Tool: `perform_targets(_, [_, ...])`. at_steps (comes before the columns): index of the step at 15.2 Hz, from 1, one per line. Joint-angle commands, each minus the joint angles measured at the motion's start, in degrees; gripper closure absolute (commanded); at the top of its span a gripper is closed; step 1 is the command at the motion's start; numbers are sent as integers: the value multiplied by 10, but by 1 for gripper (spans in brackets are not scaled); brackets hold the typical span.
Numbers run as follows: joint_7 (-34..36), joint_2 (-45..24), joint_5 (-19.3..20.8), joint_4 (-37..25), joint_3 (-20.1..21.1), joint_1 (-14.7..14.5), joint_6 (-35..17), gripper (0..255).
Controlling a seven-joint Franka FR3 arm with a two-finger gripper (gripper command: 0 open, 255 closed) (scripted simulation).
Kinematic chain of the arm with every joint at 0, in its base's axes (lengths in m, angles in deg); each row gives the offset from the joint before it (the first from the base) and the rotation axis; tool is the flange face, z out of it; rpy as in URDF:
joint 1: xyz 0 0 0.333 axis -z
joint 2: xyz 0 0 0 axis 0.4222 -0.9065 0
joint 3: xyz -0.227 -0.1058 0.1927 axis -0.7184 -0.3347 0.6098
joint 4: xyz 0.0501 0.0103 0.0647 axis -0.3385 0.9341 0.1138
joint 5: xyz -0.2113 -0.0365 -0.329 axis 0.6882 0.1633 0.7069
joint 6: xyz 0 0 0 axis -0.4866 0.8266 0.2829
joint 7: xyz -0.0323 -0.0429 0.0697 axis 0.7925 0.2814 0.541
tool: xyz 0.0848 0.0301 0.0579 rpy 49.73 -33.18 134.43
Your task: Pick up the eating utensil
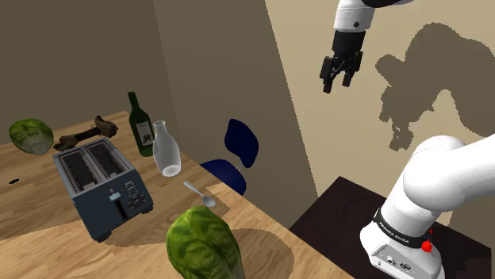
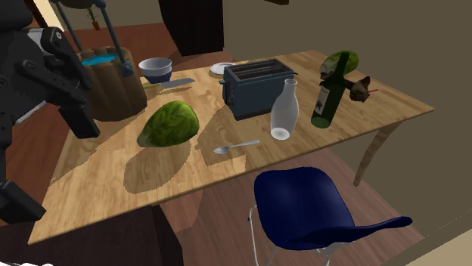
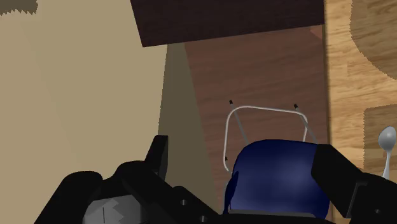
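1. Since the coming move turns on one relation, start there: the spoon (image 1: 200,195) lies flat on the surface (image 1: 255,238) near its chair-side edge. In the shoulder view it sits at about 8 o'clock from the end effector (image 1: 339,79), well apart and much lower.
2. Its long axis in that view runs from the handle at 10 o'clock to the bowl at 4 o'clock, with the bowl nearer the edge.
3. The end effector hangs high before the wall, off the surface, with its fingers spread and nothing between them. In the wrist view the spoon (image 3: 386,149) lies outside one finger, and it is the chair (image 3: 280,175) that sits in the gap.
4. My judgement is that the reach must travel over the edge and descend, with the wrist turned so the fingers close across the handle.
5. Around the spoon in the shoulder view:
   - a carafe (image 1: 165,149) at 11 o'clock, near;
   - a toaster (image 1: 101,186) at 9 o'clock;
   - a lettuce (image 1: 202,246) at 6 o'clock, near;
   - the chair (image 1: 238,147) at 1 o'clock, off the surface.
6. The spoon has bare wood on every side of it, so the approach looks unobstructed.
7. Farther back stand a green bottle (image 1: 141,125) and a second lettuce (image 1: 32,136).
8. The walls are tan, and one carries the arm's shadow.
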Motion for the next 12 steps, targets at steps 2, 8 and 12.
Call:
perform_targets(2, [8, -3, -6, 13, 5, -3, -18, 0])
perform_targets(8, [52, -40, -38, 75, 38, -23, -134, 0])
perform_targets(12, [79, -82, -56, 102, 62, -37, -214, 0])
